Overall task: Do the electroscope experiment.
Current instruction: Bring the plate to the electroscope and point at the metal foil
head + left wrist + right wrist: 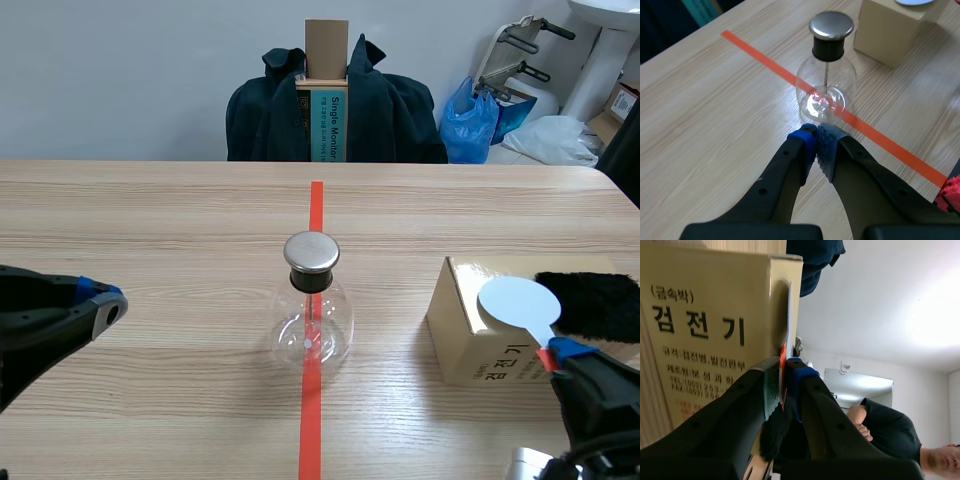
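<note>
We clench our left jaws on nothing; our right jaws grasp the white paddle (518, 303) beside the box (495, 362) reading "검전기".

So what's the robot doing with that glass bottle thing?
The right tool is pinching a round pale-blue paddle by its handle, holding it over the cardboard box. The glass electroscope flask stands untouched on the red tape in the middle. The left tool is shut on nothing, well to the left of the flask.
</note>
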